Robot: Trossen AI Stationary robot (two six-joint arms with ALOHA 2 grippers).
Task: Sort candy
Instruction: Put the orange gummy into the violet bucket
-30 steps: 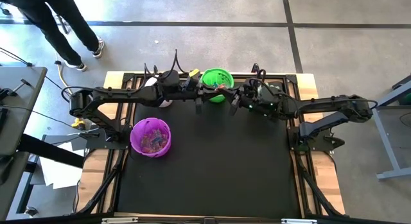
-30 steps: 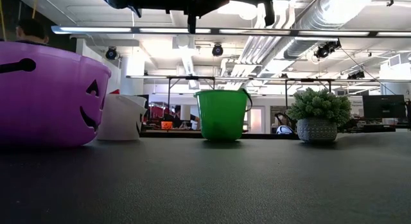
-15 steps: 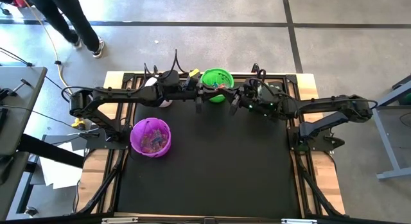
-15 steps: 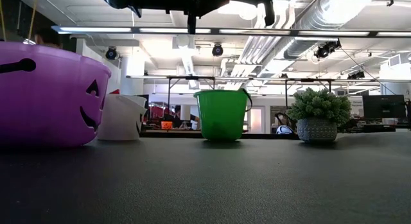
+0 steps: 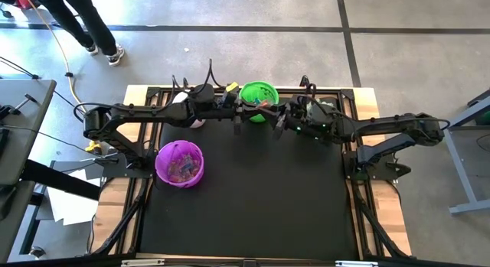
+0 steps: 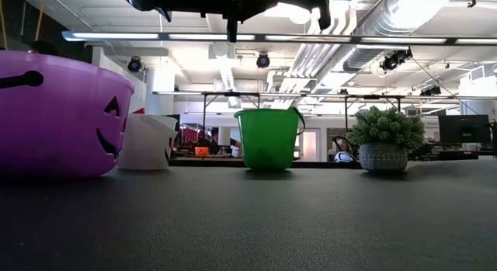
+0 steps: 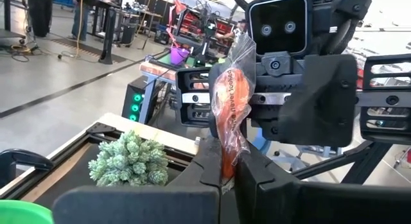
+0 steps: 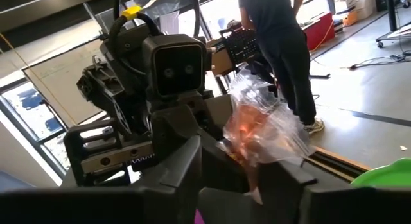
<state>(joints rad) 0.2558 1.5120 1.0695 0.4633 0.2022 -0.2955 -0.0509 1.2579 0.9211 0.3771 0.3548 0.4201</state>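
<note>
Left gripper (image 7: 229,179) clamped on orange clear-wrapped candy (image 7: 230,115) above green plastic bucket (image 5: 258,92); right gripper (image 8: 241,176) parted around it.

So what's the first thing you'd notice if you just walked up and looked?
Two end effectors meet nose to nose above the green bucket at the table's far edge. The left end effector is shut on an orange candy in a clear wrapper, and the right end effector stands around it too. Nearer, at the left, a purple pumpkin-face bucket holds mixed candy.
</note>
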